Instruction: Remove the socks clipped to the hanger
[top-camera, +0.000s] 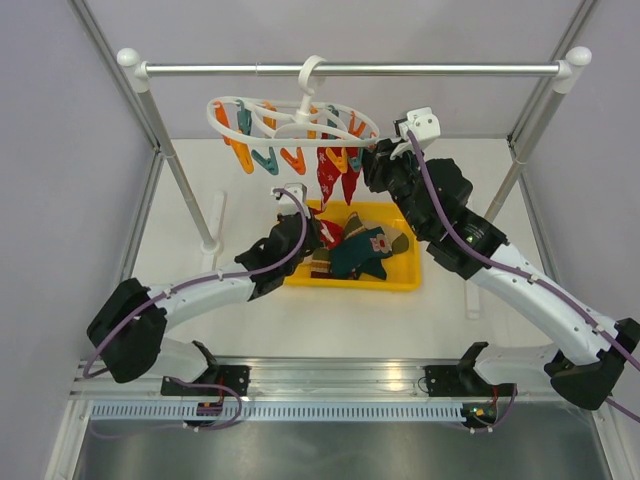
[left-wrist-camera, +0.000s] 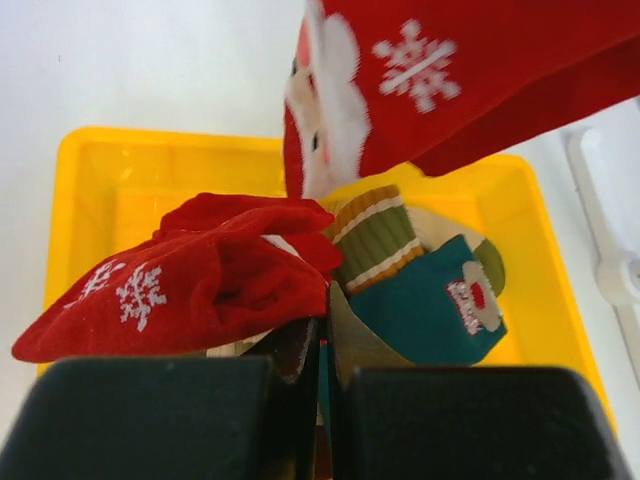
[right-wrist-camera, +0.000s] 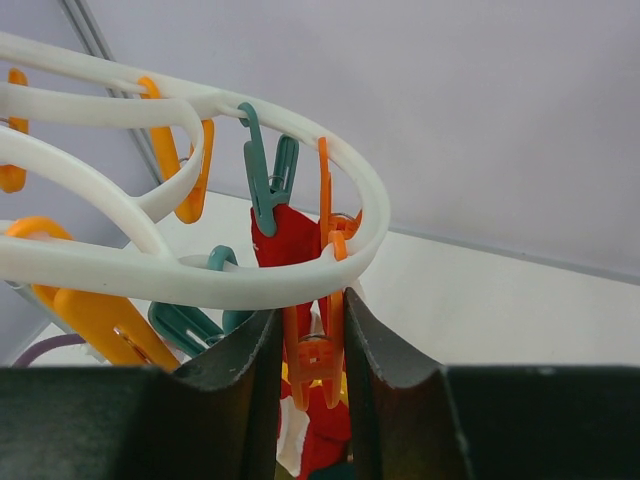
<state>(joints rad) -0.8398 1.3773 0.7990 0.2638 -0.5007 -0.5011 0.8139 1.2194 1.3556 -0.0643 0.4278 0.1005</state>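
**SOCK HANGER AND BIN: ITEMS ON WORKTOP**

Worktop (top-camera: 330, 320): white; carries the bin.

Rail (top-camera: 400, 69): metal bar across the back, raised above the worktop.

Hanger (top-camera: 225, 106): white oval ring, hooked over the rail near mid-span. Orange and teal pegs (top-camera: 265, 158) dangle under it. Red socks (top-camera: 337, 180) hang clipped at its right side, directly above the bin. One shows a white snowflake and a Santa face.

Bin (top-camera: 350, 283): yellow, shallow, standing on the worktop below the hanger. Contents, heaped and overlapping:
- a green-and-beige striped sock (left-wrist-camera: 375, 240) in the middle
- a teal sock (left-wrist-camera: 430, 300) with a small print at the right

Right claw (top-camera: 370, 152): raised at the hanger's right rim. Its fingers sit either side of an orange peg (right-wrist-camera: 315, 355) and press on it. Red sock fabric shows just below that peg.

Left claw (top-camera: 312, 236): low at the bin's left end, over the heap, fingers closed together. A red snowflake sock hangs from the fingertips.
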